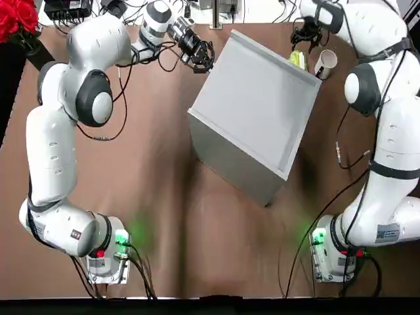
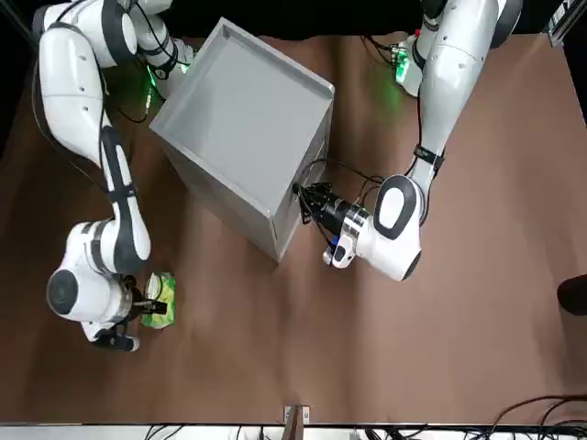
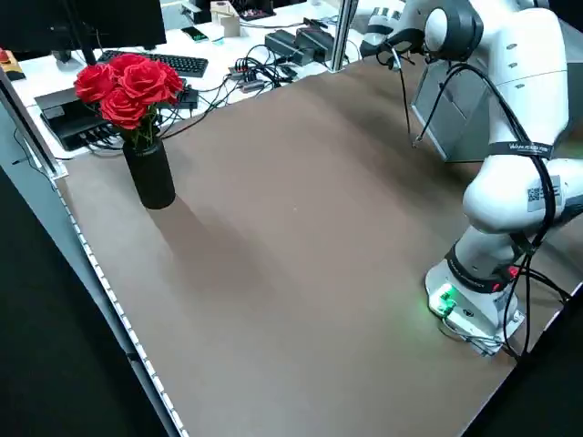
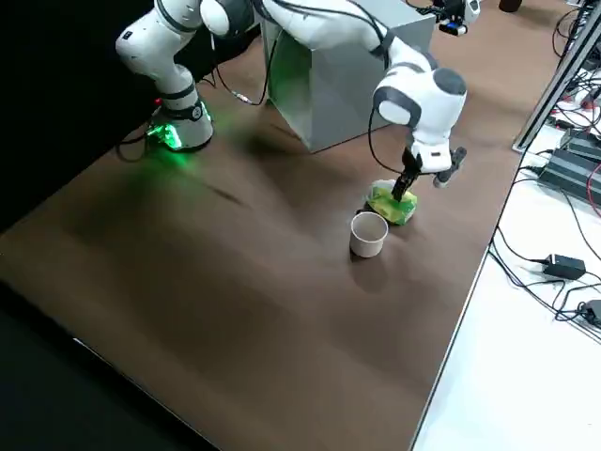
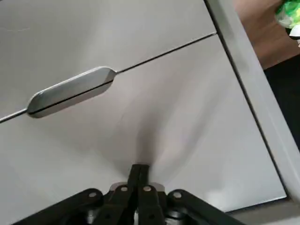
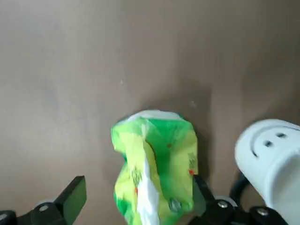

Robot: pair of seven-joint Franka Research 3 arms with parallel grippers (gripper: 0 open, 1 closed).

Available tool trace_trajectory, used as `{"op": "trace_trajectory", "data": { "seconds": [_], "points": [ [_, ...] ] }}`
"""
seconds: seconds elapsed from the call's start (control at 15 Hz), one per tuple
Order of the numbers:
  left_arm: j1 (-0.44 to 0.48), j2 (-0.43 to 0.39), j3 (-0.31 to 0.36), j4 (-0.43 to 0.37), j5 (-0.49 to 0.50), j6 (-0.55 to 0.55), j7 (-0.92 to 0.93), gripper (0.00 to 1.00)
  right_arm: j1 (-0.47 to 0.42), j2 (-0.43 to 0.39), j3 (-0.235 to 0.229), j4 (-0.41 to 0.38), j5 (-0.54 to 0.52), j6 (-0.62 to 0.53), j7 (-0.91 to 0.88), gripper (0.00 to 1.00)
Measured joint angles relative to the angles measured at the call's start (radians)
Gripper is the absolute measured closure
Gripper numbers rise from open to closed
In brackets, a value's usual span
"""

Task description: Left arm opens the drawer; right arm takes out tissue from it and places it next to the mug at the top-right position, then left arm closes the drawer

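The brown table (image 1: 164, 216) carries a large grey cabinet (image 1: 252, 115), set at an angle. Its drawer (image 5: 154, 117) is shut flush with the front. The left arm (image 1: 62, 131) reaches to that front, and the left gripper (image 5: 139, 174) touches the drawer face with its fingers pressed together. The right arm (image 1: 387, 131) stretches to the far right corner, where the right gripper (image 6: 136, 199) hangs with fingers apart on either side of the tissue (image 4: 392, 203), which lies on the table just beside the mug (image 4: 368, 234).

You won't find any readable text here; the label (image 3: 536, 193) on the left arm (image 3: 510, 137) is too small to make out.
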Motion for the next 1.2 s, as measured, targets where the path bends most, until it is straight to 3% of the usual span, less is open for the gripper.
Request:
{"op": "trace_trajectory", "data": {
  "seconds": [0.33,0.6,0.87,1.0,1.2],
  "points": [
    [-0.006,0.000,0.003,0.001,0.000,0.005,-0.001,0.99,-0.046,-0.142,-0.002,0.067,-0.008,-0.193,-0.064,0.00],
    [-0.007,0.000,0.004,0.001,0.000,0.006,-0.001,0.99,-0.104,-0.308,-0.006,0.075,-0.008,-0.346,-0.142,0.00],
    [-0.008,0.000,0.006,0.001,0.000,0.007,-0.002,0.99,-0.135,-0.449,-0.006,0.074,-0.009,-0.426,-0.156,0.00],
    [-0.015,0.003,0.010,-0.002,0.035,0.027,-0.005,0.99,-0.139,-0.526,-0.005,0.073,-0.009,-0.522,-0.160,0.00],
    [0.001,0.011,0.023,-0.003,0.110,0.054,-0.005,0.99,-0.125,-0.579,0.004,0.045,-0.015,-0.545,-0.165,0.00]
  ]
}}
